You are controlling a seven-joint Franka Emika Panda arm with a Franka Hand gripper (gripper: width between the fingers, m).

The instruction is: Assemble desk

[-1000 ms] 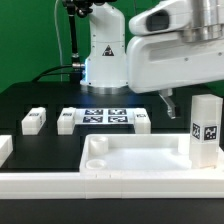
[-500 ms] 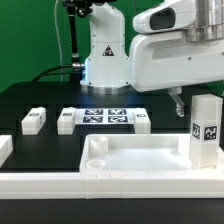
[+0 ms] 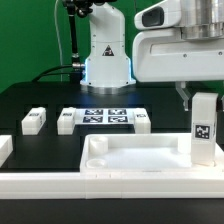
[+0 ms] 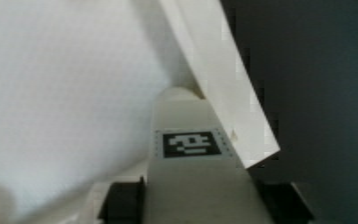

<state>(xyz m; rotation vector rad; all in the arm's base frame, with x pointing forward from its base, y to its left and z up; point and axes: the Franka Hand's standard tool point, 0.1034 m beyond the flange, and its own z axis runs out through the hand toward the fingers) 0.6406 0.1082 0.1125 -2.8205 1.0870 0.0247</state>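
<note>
The white desk top (image 3: 140,155), a tray with a raised rim, lies at the front of the black table. One white leg (image 3: 203,128) with a square tag stands upright at its corner on the exterior view's right. My gripper (image 3: 196,98) comes down from above and is shut on the top of this leg. In the wrist view the leg (image 4: 188,143) fills the gap between my two dark fingers (image 4: 131,200), over the top's rim (image 4: 220,70). Three more legs lie behind the top (image 3: 33,120), (image 3: 67,120), (image 3: 141,120).
The marker board (image 3: 105,117) lies flat between the loose legs. A long white rail (image 3: 100,186) runs along the front edge. A white block (image 3: 4,148) sits at the exterior view's left edge. The robot base (image 3: 105,55) stands at the back.
My gripper has moved toward the exterior view's right, onto the upright leg. The leg has turned a little, so one tagged face shows instead of two.
</note>
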